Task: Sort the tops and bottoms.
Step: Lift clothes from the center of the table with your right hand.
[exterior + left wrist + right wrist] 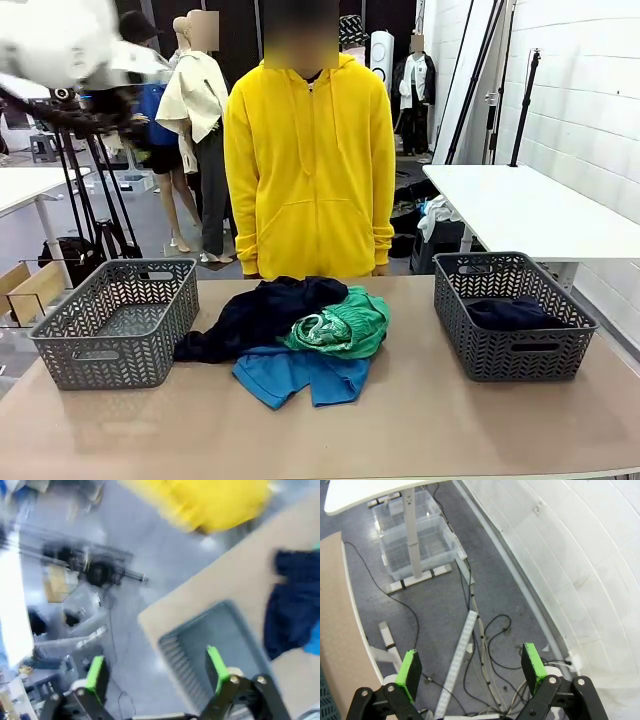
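Observation:
A pile of clothes lies mid-table in the front view: a dark navy garment (262,315), bright green shorts (345,325) with a white drawstring on top, and bright blue shorts (300,375) underneath at the front. In the grey right basket (455,335) lies another dark navy garment (515,315). My left arm (60,45) is a blur high at the top left. My left gripper (155,672) is open and empty, high above the empty left basket (210,645), with the navy garment (292,610) to its right. My right gripper (470,667) is open and empty over the floor, off the table.
A person in a yellow hoodie (310,160) stands at the far edge behind the pile. The empty grey left basket (115,325) sits at the table's left. Beside the table edge (335,620), cables and clear plastic boxes (415,545) lie on the floor.

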`<state>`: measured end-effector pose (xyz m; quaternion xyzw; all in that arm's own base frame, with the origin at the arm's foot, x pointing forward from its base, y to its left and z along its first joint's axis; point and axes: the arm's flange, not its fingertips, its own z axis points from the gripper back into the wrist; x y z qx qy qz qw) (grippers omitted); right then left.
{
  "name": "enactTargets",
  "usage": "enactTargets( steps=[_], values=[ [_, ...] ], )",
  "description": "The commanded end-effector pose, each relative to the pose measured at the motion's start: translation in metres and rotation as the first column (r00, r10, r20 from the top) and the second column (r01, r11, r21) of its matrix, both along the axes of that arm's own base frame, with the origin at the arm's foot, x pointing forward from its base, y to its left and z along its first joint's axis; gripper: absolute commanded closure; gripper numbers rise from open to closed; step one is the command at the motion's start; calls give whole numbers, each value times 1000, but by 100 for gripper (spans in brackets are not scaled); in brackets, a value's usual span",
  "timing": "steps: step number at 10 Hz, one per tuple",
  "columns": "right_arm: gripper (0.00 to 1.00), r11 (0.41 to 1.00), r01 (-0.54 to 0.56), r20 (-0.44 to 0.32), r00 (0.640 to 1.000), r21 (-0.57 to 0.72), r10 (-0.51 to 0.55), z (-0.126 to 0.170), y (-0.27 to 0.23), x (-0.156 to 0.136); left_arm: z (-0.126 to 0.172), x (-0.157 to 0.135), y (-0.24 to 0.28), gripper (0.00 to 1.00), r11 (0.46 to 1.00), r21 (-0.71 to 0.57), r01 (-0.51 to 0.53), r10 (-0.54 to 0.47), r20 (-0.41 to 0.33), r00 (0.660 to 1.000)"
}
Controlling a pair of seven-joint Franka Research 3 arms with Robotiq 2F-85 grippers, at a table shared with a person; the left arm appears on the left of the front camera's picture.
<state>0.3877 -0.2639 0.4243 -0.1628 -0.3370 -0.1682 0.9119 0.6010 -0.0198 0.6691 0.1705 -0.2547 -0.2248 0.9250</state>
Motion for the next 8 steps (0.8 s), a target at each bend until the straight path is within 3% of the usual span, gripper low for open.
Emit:
enactTargets(
  steps=[1,3,5,6,8],
  values=[
    [0,1000,-8,-10,1000,-4,8,0,0,-1,-18,-19,59,0,974,-44,-223,224,25,974],
    [0,1000,-8,-10,1000,-4,8,0,0,-1,-52,-33,98,0,929,-89,-358,356,-37,934],
    [0,1000,-8,-10,1000,-4,8,0,0,-1,-89,-49,119,0,896,-156,-415,406,-92,909],
    [0,1000,-8,-10,1000,-4,8,0,0,-1,-99,-66,137,0,837,-239,-492,477,-119,871],
    [0,1000,-1,0,1000,0,1,0,0,0,-97,-84,163,0,777,-328,-537,541,-86,836]
  ],
)
